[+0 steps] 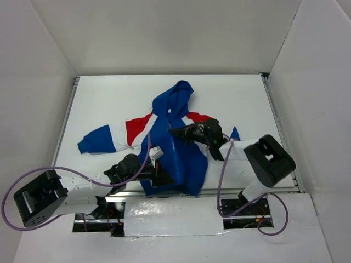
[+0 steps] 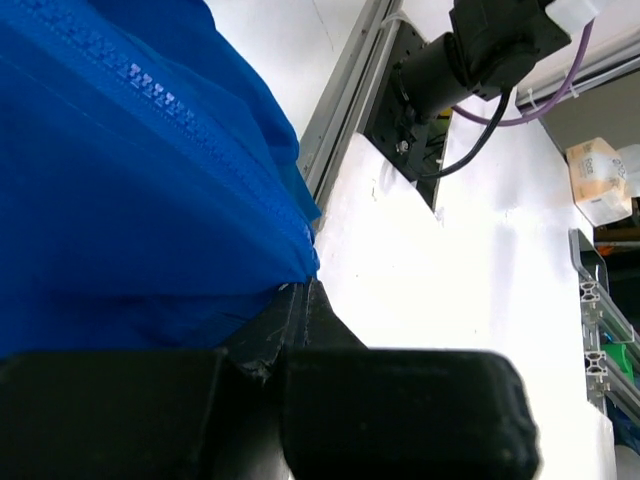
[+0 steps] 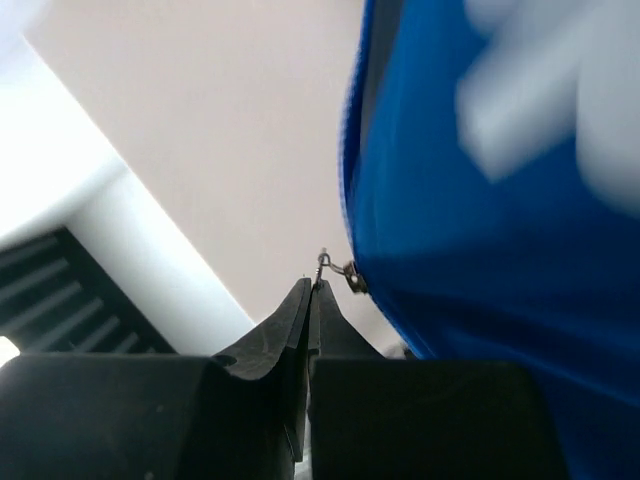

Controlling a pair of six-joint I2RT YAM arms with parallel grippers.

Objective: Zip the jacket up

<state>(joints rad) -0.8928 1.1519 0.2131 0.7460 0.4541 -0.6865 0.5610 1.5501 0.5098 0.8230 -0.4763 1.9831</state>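
Left tool (image 2: 300, 298) and right tool (image 3: 310, 295) each pinch the jacket (image 1: 186, 160).

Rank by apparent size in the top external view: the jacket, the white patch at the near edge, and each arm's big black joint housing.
1. The jacket.
2. The white patch.
3. The left housing and right housing look alike, so they are not ranked against each other.

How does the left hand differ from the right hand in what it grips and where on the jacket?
The left hand pinches blue fabric at the bottom hem of the jacket; the right hand pinches the small metal zipper pull higher up, near the chest. Both are shut.
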